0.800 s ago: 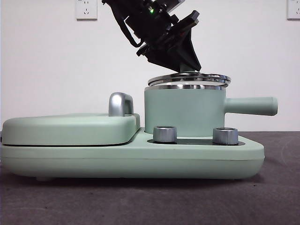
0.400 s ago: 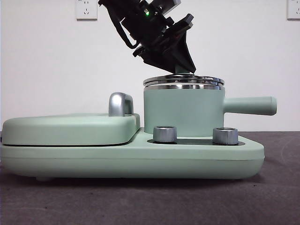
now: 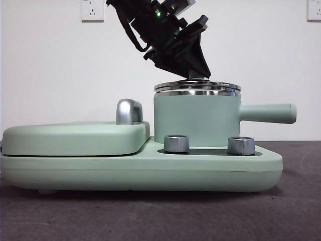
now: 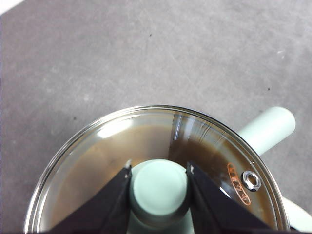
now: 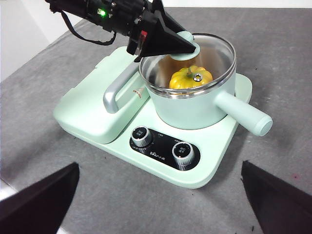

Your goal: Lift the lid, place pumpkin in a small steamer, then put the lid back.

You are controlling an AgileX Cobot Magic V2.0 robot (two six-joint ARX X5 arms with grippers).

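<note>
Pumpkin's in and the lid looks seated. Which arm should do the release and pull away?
Left. The left gripper is shut on the knob of the lid, which sits on the small steamer over the pumpkin. The right gripper hangs open well back from the cooker.

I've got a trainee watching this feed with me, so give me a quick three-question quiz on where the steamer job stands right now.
1. True or false: the pumpkin is already inside the small steamer.
2. Which gripper grasps the lid's mint knob? A) left gripper B) right gripper C) neither
3. In the front view, how does the lid sit on the steamer's steel rim?

Key:
1. True; it shows through the glass in the right wrist view.
2. A; its jaws close on either side of the knob, while the right gripper waits open, away from the cooker.
3. Seated level on the rim.
</note>
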